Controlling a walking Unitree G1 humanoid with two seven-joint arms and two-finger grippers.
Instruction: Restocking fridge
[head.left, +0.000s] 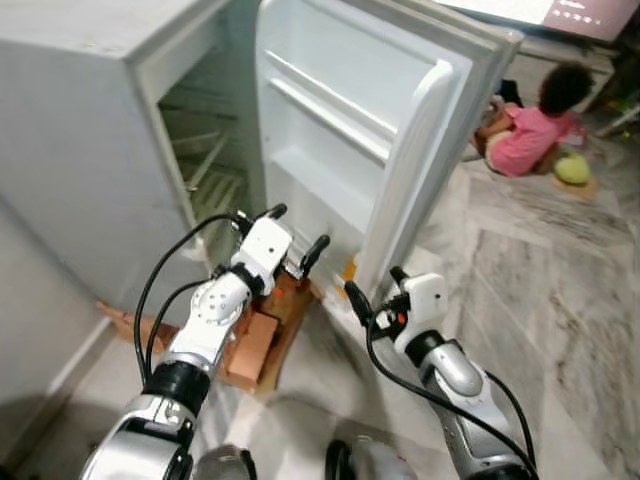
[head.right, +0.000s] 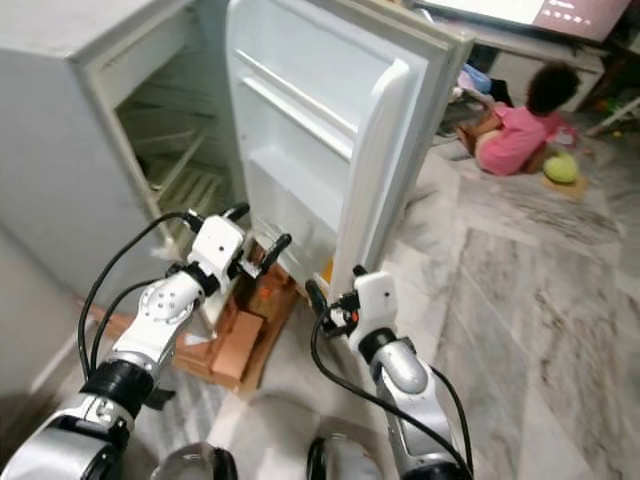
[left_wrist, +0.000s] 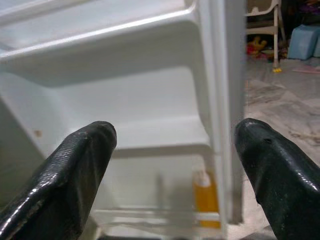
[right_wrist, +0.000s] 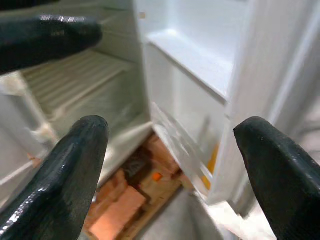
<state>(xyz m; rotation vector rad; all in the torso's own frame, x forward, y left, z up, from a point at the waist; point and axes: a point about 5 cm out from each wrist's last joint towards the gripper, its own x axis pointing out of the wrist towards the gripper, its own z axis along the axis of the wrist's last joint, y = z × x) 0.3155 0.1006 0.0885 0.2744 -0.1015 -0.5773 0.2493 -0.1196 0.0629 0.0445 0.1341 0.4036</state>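
Observation:
A white fridge (head.left: 70, 150) stands open, its door (head.left: 340, 110) swung wide toward me. Wire shelves (head.left: 205, 150) inside look bare. My left gripper (head.left: 298, 228) is open, held just in front of the door's lower shelf (left_wrist: 160, 135). A small orange bottle (left_wrist: 205, 197) stands in the bottom door rack. My right gripper (head.left: 374, 282) is open too, lower down near the door's outer edge, with nothing between its fingers. In the right wrist view the right gripper (right_wrist: 170, 130) faces the door shelves and the fridge's lower compartment.
Bricks and wooden boards (head.left: 255, 345) lie under the fridge's front. A person in pink (head.left: 525, 135) sits on the marble floor (head.left: 540, 290) at the far right, beside a green object (head.left: 572, 168). A plastic chair (left_wrist: 262, 20) stands beyond the door.

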